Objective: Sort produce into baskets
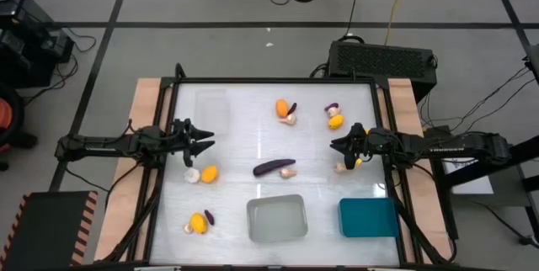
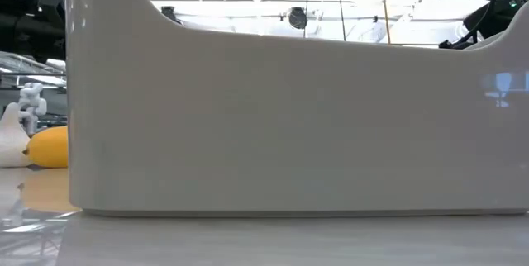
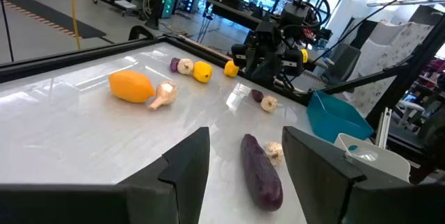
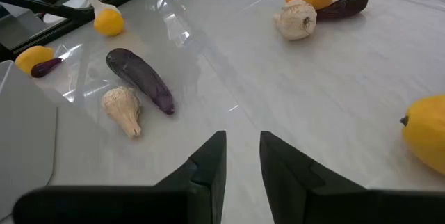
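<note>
Produce lies scattered on the white table (image 1: 236,136). A dark purple eggplant (image 1: 271,167) with a garlic bulb (image 1: 288,172) beside it lies at the middle. An orange piece (image 1: 282,107) is farther back, and yellow pieces (image 1: 209,172) (image 1: 197,222) lie to the left. The grey basket (image 1: 276,219) and the teal basket (image 1: 368,217) stand at the near edge; a clear basket (image 1: 212,103) stands at the far left. My left gripper (image 1: 200,140) (image 3: 245,135) hovers open at the left, pointing level at the eggplant (image 3: 263,172). My right gripper (image 1: 341,145) (image 4: 242,137) hovers at the right, narrowly open, holding nothing.
A garlic bulb (image 1: 341,167) and a yellow piece (image 1: 358,162) lie just under the right arm. Another yellow piece (image 1: 336,121) lies at the far right. A black vented box (image 1: 383,56) stands behind the table. The grey basket's wall (image 2: 297,125) fills the low view.
</note>
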### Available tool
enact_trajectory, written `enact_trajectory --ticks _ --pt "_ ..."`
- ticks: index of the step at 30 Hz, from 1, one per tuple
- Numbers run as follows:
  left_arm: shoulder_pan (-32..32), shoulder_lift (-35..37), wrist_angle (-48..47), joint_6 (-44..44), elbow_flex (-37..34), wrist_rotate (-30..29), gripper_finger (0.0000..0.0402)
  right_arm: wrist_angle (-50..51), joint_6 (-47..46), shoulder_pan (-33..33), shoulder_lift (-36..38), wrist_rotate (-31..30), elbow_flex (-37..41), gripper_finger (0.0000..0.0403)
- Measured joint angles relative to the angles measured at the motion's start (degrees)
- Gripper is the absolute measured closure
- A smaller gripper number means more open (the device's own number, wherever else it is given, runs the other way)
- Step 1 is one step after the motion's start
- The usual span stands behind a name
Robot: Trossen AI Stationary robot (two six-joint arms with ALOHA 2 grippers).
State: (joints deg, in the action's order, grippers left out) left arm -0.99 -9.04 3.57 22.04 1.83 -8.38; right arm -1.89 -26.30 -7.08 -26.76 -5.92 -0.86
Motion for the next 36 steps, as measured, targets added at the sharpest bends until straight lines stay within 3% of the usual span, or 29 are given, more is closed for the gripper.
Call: enact_trajectory --ticks 11,17,20,24,29,33,36 --pt "0.00 0.00 0.02 -0.13 0.02 -0.08 0.0212 -2.87 -0.62 -0.05 -0.05 -0.52 0.00 0.0323" --pt "0.00 0.00 3.68 -2.60 0.02 -5.37 0.0212 -15.92 -23.69 -0.06 -0.39 -0.27 0.01 0.0323" --pt "0.00 0.02 6.73 1.54 0.08 -5.40 0.0212 -25.05 -27.66 0.03 -0.38 0.77 0.00 0.0323" --pt "-0.10 0.02 10.08 2.86 0.09 -8.26 0.0212 -33.59 -26.50 0.05 -1.11 1.05 -1.82 0.0323" --pt "-0.04 -0.05 10.52 12.66 0.09 -6.08 0.0212 -27.29 -18.12 1.74 -4.60 0.38 -11.36 0.0323" --pt "-0.07 -0.57 10.74 13.97 1.12 2.40 0.0212 -21.11 -7.38 3.57 -11.16 0.01 -21.31 0.0323" --pt "-0.02 -2.14 5.43 12.75 6.37 5.63 0.0212 -17.75 -0.09 4.90 -16.99 0.23 -28.66 0.0323"
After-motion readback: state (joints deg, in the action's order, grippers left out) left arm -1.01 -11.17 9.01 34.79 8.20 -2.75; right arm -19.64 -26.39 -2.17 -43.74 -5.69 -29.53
